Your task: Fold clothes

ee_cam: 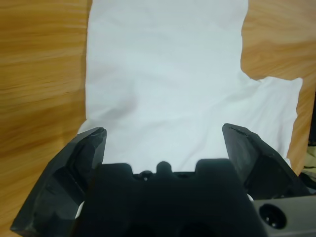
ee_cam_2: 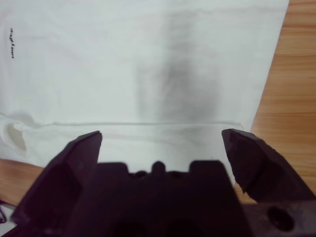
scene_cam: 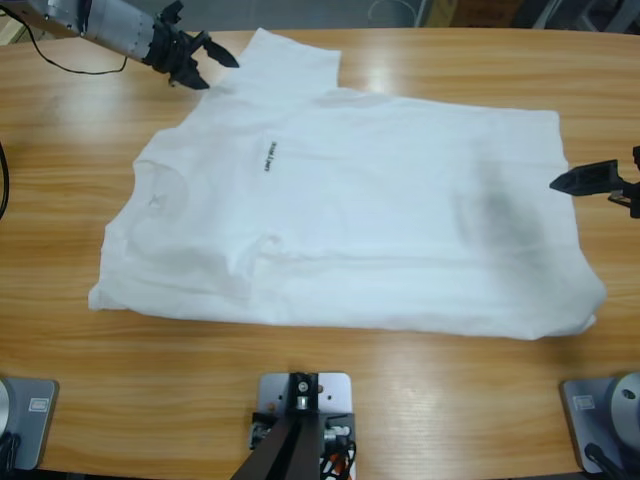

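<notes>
White T-shirt on wooden table

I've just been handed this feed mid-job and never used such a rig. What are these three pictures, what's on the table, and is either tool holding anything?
The big picture looks down on a wooden table from a fixed overhead camera. The other two come from cameras on each arm's wrist, looking along its two black jaws. A white T-shirt lies spread flat, one long edge already folded over, with a small dark print on the chest. The left tool sits at the upper left, by a sleeve. The right tool sits at the right edge, by the hem. Both tools are open and hold nothing.
</notes>
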